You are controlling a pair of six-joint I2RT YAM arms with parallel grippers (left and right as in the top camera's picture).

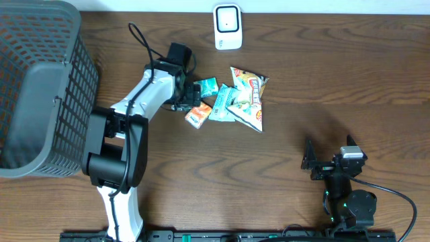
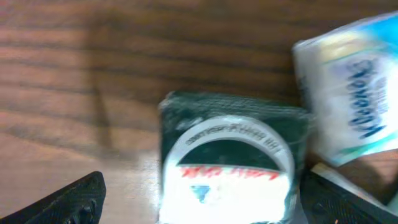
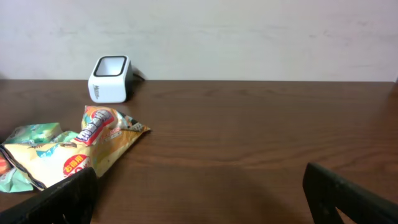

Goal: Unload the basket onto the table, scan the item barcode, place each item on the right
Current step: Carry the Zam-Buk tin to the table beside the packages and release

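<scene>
L gripper (image 2: 202, 190) open astride green pkt (image 2: 230, 149) | R gripper (image 3: 200, 180) open

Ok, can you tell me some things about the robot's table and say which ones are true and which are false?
1. The white scanner stands near the far edge of the table. True.
2. The basket sits next to the right arm. False: it is on the left arm's side.
3. The right gripper is holding a snack bag. False: it is open and empty, and the bag lies in the pile away from it.
4. The left gripper is open, with a green packet between its fingers. True.
5. The snack bag is inside the basket. False: it lies on the table.
</scene>
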